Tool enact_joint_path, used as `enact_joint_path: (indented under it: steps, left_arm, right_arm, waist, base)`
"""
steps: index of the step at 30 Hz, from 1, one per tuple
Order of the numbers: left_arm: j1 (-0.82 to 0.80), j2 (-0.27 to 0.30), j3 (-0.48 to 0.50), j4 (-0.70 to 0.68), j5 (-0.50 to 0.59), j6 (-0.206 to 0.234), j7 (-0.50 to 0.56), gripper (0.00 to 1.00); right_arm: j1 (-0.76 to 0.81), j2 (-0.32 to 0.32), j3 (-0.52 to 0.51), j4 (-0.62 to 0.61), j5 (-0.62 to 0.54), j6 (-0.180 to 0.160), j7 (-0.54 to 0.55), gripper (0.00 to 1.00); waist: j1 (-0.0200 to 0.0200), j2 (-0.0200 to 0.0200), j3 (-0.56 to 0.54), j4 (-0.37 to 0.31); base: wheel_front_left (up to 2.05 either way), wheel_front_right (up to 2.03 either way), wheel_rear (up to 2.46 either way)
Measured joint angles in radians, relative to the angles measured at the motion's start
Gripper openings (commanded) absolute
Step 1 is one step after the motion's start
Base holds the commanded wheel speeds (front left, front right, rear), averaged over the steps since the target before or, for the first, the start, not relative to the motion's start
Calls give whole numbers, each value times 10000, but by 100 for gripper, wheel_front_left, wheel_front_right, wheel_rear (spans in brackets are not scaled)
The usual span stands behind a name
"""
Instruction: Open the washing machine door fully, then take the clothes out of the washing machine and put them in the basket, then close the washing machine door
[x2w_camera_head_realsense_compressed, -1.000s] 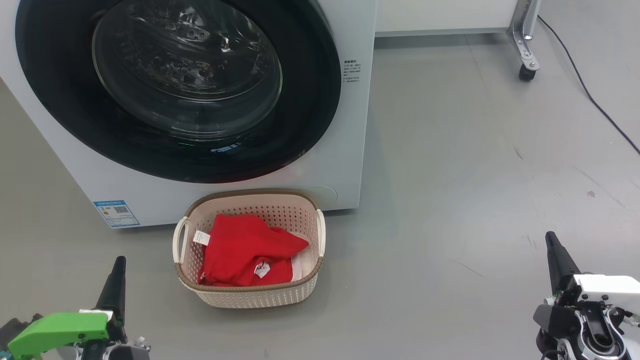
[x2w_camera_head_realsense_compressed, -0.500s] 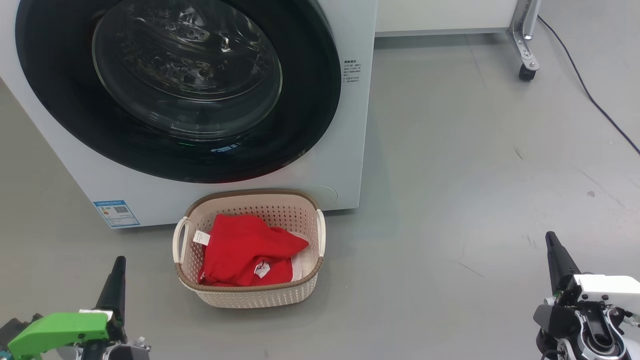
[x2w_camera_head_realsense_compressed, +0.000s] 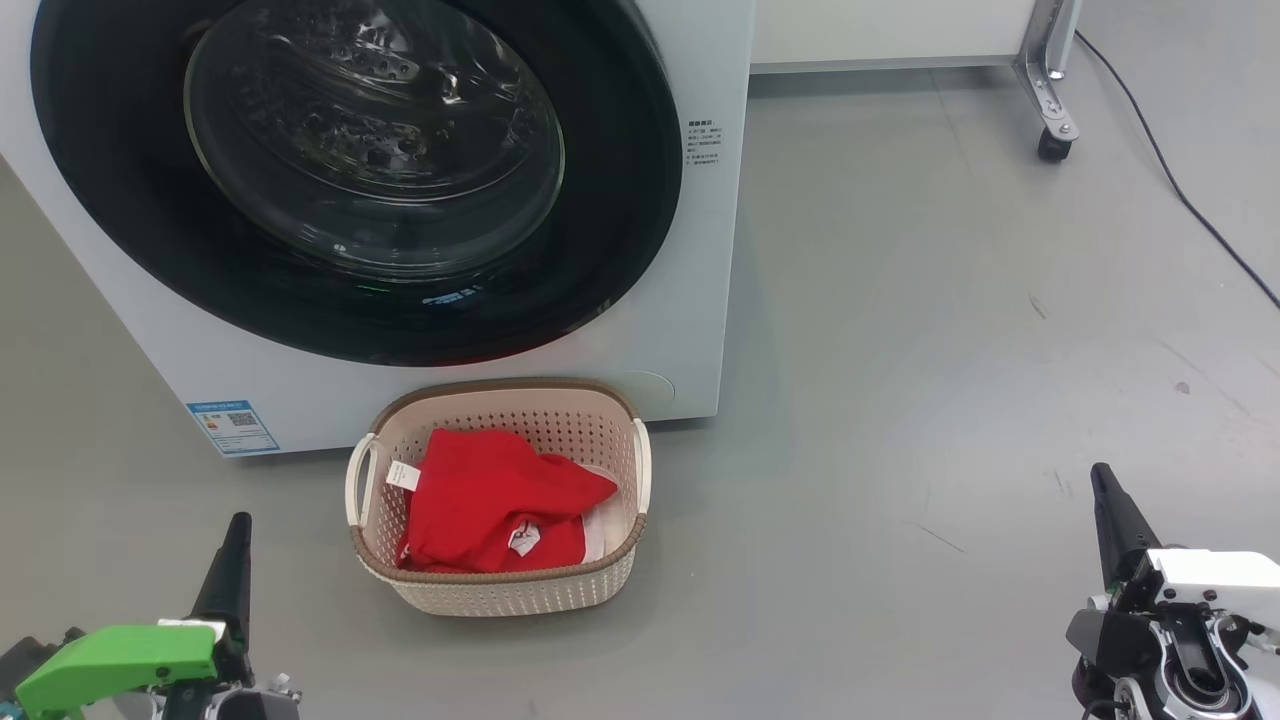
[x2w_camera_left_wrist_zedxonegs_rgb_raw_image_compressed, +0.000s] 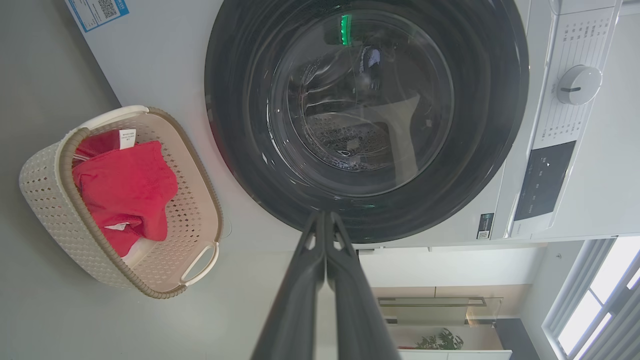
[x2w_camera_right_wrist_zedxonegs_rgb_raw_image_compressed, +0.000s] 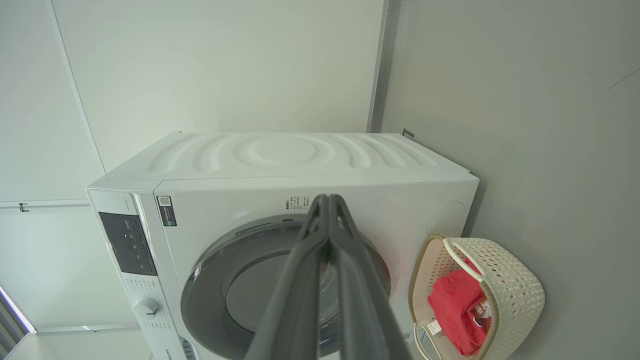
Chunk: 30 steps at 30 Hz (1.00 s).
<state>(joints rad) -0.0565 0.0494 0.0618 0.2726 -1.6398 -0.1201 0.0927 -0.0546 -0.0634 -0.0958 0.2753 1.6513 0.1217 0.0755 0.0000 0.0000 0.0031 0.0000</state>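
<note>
The washing machine (x2w_camera_head_realsense_compressed: 700, 250) stands ahead, its round black-ringed door (x2w_camera_head_realsense_compressed: 360, 170) closed flat against the front; through the glass I see the steel drum. In front of it on the floor sits the cream basket (x2w_camera_head_realsense_compressed: 500, 590) holding red clothes (x2w_camera_head_realsense_compressed: 490, 500) with white tags. My left gripper (x2w_camera_head_realsense_compressed: 238, 528) rests at the lower left, shut and empty, left of the basket. At the lower right, well clear of the basket, my right gripper (x2w_camera_head_realsense_compressed: 1103, 478) is shut and empty too. The left wrist view shows the door (x2w_camera_left_wrist_zedxonegs_rgb_raw_image_compressed: 365, 115), the basket (x2w_camera_left_wrist_zedxonegs_rgb_raw_image_compressed: 45, 200) and my shut fingers (x2w_camera_left_wrist_zedxonegs_rgb_raw_image_compressed: 310, 280). The right wrist view shows the machine (x2w_camera_right_wrist_zedxonegs_rgb_raw_image_compressed: 300, 165) and basket (x2w_camera_right_wrist_zedxonegs_rgb_raw_image_compressed: 515, 285).
Grey floor spreads wide to the right of the machine. A metal leg on a caster (x2w_camera_head_realsense_compressed: 1050, 140) and a black cable (x2w_camera_head_realsense_compressed: 1180, 190) lie at the far right. A blue label (x2w_camera_head_realsense_compressed: 232, 425) marks the machine's lower left front.
</note>
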Motion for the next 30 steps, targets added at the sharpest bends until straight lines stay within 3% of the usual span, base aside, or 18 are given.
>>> enact_joint_path:
  steps: [30]
  left_arm:
    - [0, -10, 10, 0, 0, 0, 31, 0]
  right_arm:
    - [0, 6, -19, 0, -15, 0, 0, 0]
  waist:
    - [0, 0, 0, 0]
  base:
    - [0, 0, 0]
